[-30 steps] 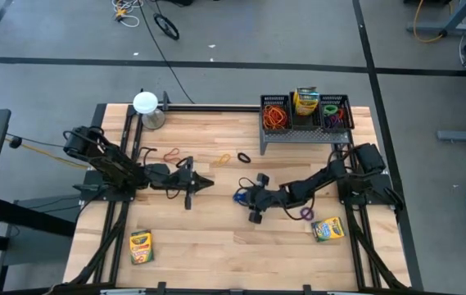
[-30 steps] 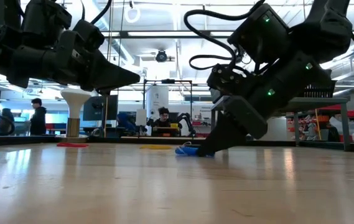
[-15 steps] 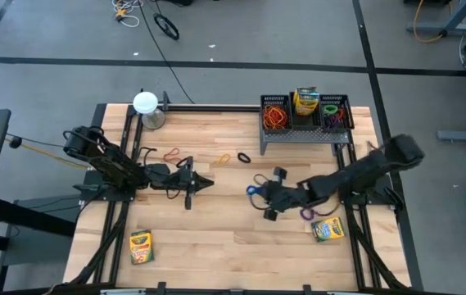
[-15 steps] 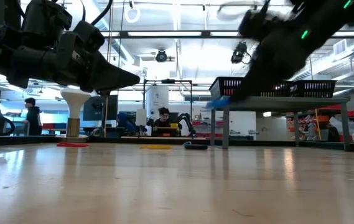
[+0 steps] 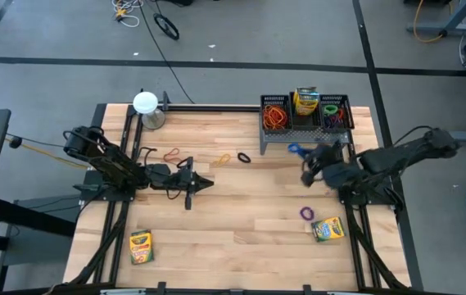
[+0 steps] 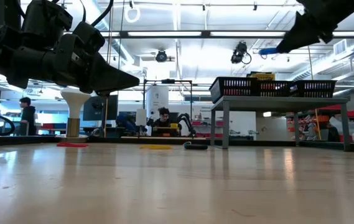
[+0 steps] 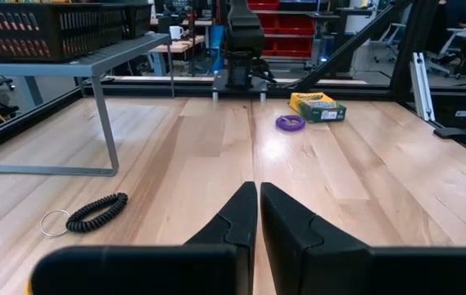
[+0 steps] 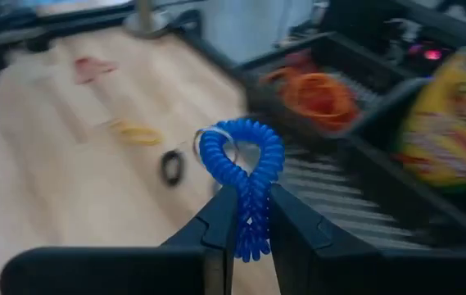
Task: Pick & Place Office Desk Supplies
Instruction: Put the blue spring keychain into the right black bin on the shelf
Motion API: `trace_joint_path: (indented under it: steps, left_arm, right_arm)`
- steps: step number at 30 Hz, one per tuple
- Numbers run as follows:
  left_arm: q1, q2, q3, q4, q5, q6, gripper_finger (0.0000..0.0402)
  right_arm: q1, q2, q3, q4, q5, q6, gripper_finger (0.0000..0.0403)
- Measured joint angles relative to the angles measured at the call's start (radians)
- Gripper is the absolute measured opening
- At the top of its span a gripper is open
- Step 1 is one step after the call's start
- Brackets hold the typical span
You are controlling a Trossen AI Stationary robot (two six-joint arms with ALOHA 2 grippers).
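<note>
Blue coil band pinched in my right gripper (image 8: pixel 247 215), carried up toward the rack.

My fingers clamp the blue coil band (image 8: pixel 245 176) by its lower end so the loop stands clear above them, ready to drop. Just ahead of me: black mesh rack (image 5: pixel 305 131), orange bands (image 8: pixel 321 92) in one bin, crayon box (image 8: pixel 446 115) in the next. Farther out, my left gripper (image 7: pixel 259 215) waits clenched on nothing, low over the table (image 5: pixel 216 238); purple band (image 5: pixel 306 213) not yet collected.
</note>
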Motion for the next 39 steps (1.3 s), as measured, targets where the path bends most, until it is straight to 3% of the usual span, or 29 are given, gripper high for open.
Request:
trace_joint_path:
  steps: [5,13,21,25,39]
  left_arm:
    - [0.0,0.0,0.0,0.001,0.0,0.0,0.0023]
    - [0.0,0.0,0.0,0.001,0.0,0.0,0.0023]
    - [0.0,0.0,0.0,0.001,0.0,0.0,0.0023]
    - [0.0,0.0,0.0,0.001,0.0,0.0,0.0023]
    - [-0.001,0.0,0.0,0.0,0.0,0.0,0.0023]
  right_arm:
    - [-0.087,-0.086,0.046,-0.163,0.035,0.001,0.0058]
    - [-0.318,-0.051,0.206,-0.472,0.075,0.061,0.0058]
    - [-0.703,0.025,0.21,-0.506,0.06,-0.067,0.0058]
    - [-0.832,0.073,0.21,-0.494,0.059,-0.107,0.0062]
    - [-0.957,0.286,0.209,-0.444,0.044,-0.115,0.0133]
